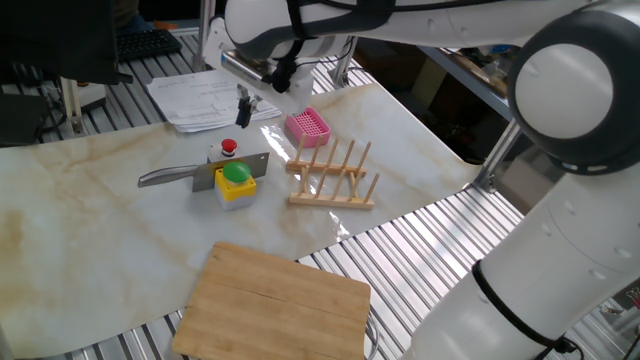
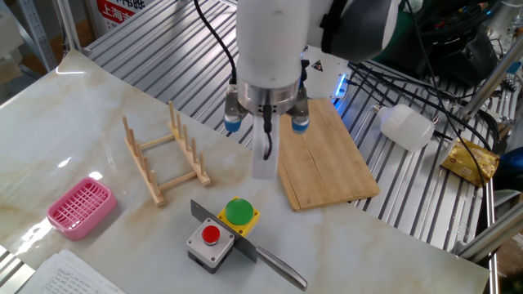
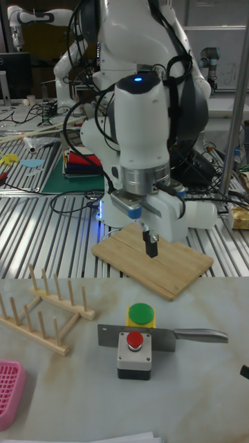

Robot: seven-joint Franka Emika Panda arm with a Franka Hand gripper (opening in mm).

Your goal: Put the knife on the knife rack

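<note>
step: approach, knife (image 3: 166, 337) not yet grasped, wedged between button boxes (image 3: 139, 340). gripper (image 3: 149, 250) above, fingers together, empty. next: open, descend on handle, then carry to knife rack (image 3: 43, 309).

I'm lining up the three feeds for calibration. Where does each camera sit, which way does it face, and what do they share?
One fixed view: high off one table corner, looking down on the cutting board; arm links fill the right.
The other fixed view: high on the opposite side, looking down on the tool and wrist.
Tall fixed view: raised above the table edge, facing the robot's base and body.
All three share the knife, knife rack, pink basket and button boxes.
</note>
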